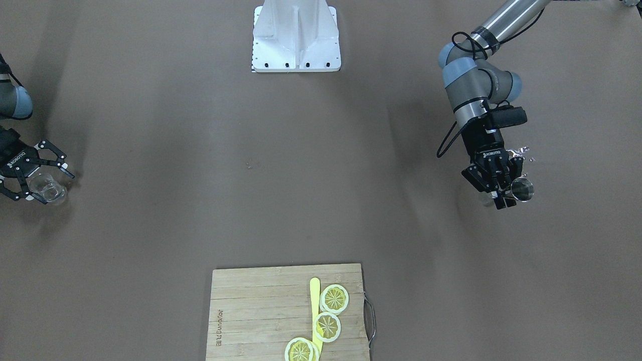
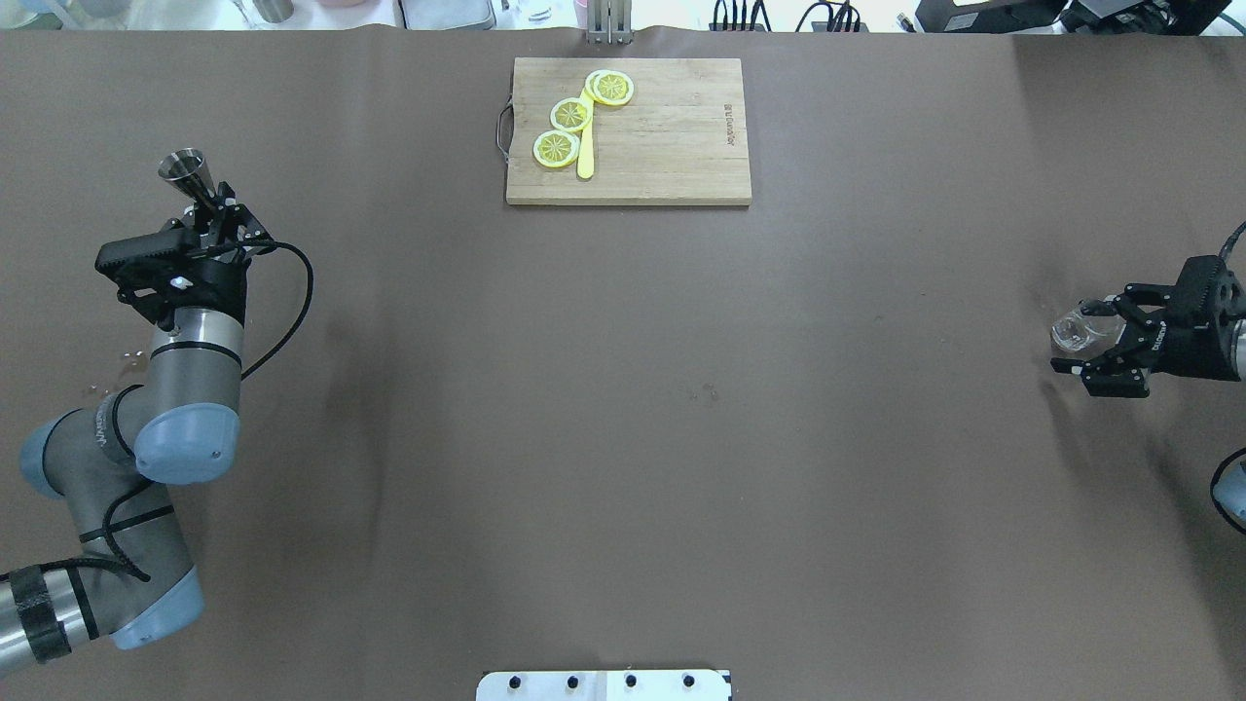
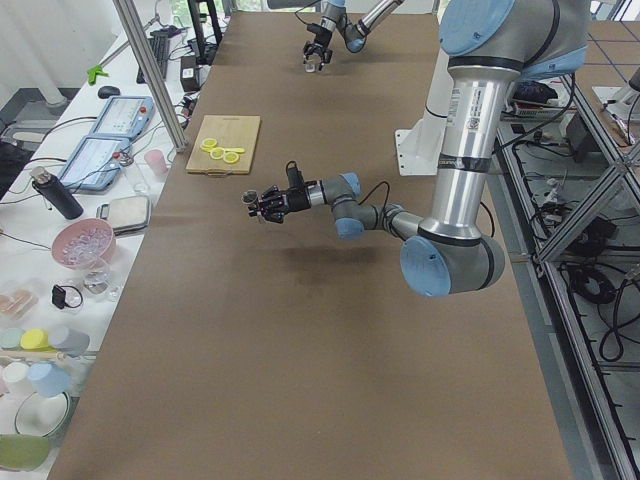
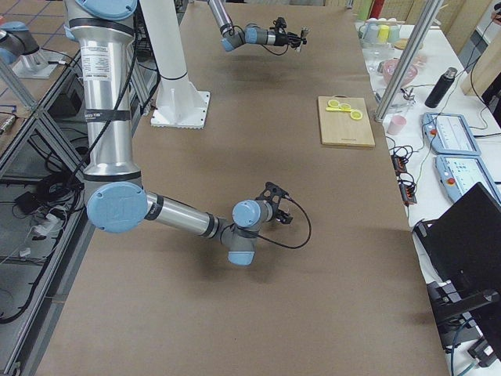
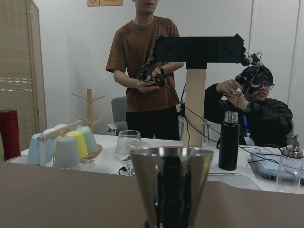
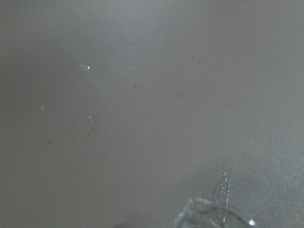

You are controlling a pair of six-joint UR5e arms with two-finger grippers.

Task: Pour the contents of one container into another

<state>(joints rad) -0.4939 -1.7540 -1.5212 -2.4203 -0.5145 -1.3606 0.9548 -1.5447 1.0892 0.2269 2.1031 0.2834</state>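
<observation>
Left gripper around steel jigger

Even overhead light (soft shadows)

ROBOTIQ is printed in white on the left gripper and on the right gripper. A mark is burned into the cutting board; its letters cannot be made out.

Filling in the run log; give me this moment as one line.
left gripper: holds metal jigger aloft | right gripper: astride clear glass, grip unclear | pour: not started
</observation>
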